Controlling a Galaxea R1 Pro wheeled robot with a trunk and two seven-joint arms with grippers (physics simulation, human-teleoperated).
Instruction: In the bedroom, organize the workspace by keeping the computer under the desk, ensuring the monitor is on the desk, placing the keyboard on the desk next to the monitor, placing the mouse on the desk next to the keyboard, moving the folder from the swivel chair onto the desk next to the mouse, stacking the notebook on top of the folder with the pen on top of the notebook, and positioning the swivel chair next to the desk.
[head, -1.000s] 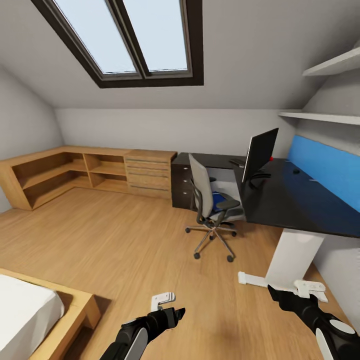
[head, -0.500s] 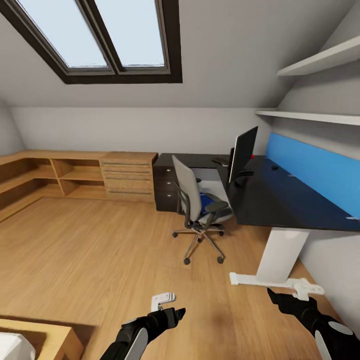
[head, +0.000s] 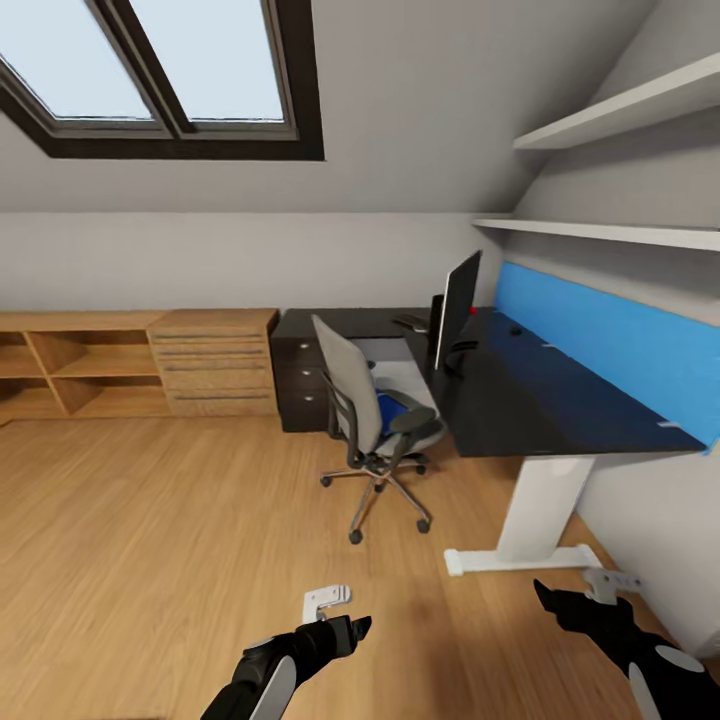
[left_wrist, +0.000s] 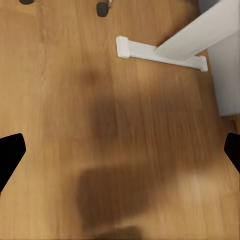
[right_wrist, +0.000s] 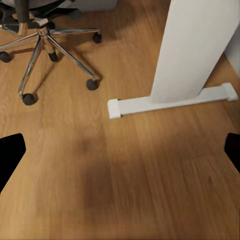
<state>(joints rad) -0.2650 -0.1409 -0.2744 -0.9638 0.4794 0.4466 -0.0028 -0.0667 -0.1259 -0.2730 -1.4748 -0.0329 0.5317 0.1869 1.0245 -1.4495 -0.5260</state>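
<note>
Both the left claw (head: 345, 632) and right claw (head: 560, 605) hang spread wide over bare floor (head: 180, 540), holding nothing. The monitor (head: 455, 305) stands near the worktop's (head: 540, 405) far edge; the swivel chair (head: 372, 425) sits beside it, the blue folder (head: 388, 412) on its seat.

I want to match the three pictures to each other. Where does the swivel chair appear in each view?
Head view: the swivel chair stands mid-frame, beside the desk.
Left wrist view: a caster or two at the picture's edge.
Right wrist view: its chrome star base and casters in a corner.
Shared landmark: the desk's white leg and foot.
</note>
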